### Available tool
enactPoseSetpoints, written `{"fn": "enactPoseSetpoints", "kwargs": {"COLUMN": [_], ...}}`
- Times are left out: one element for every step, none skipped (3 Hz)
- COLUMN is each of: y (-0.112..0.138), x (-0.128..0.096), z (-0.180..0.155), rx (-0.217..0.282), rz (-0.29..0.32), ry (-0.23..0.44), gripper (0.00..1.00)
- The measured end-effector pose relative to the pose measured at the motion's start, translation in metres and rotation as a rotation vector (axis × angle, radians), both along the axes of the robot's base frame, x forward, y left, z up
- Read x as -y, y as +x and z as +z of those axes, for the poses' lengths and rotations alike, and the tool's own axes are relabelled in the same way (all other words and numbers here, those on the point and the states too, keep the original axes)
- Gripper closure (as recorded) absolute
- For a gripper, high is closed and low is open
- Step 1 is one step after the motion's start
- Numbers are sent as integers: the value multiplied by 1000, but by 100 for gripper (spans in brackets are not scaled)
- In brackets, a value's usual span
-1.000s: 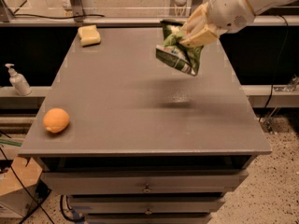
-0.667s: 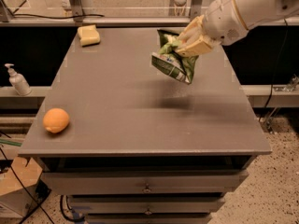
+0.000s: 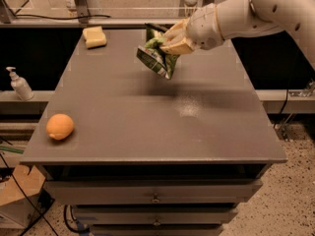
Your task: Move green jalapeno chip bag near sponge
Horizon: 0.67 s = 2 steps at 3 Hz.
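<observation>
The claw (image 3: pixel 173 41) is clamped on the top of the green jalapeno chip bag (image 3: pixel 156 59). The bag hangs tilted just below and left of the claw, lifted off the counter (image 3: pixel 147 127), with its shadow on the surface beneath. The sponge (image 3: pixel 94 36) lies to the claw's left near the far-left corner, apart from the bag, with open counter between them. Well below and left of the claw, an orange fruit (image 3: pixel 60 126) sits close to the left edge (a pump bottle (image 3: pixel 19 85) stands beyond that edge, off the counter). The drawers (image 3: pixel 155 193) under the front edge are shut, their contents hidden. Since the earlier frame, claw and bag have shifted left toward the sponge; sponge and fruit have not moved.
</observation>
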<state>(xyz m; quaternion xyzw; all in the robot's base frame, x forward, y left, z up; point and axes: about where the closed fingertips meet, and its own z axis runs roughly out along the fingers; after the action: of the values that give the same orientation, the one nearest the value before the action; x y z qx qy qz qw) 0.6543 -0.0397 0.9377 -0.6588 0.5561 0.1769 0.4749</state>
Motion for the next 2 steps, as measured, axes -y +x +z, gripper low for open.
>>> {"fn": "enactPoseSetpoints", "kwargs": {"y": [42,84], "x": [-20,-42], "z": [-10,-24], "rx": [40,63], "rz": [7,5], "ry": [94,151], "gripper": [100,100]}}
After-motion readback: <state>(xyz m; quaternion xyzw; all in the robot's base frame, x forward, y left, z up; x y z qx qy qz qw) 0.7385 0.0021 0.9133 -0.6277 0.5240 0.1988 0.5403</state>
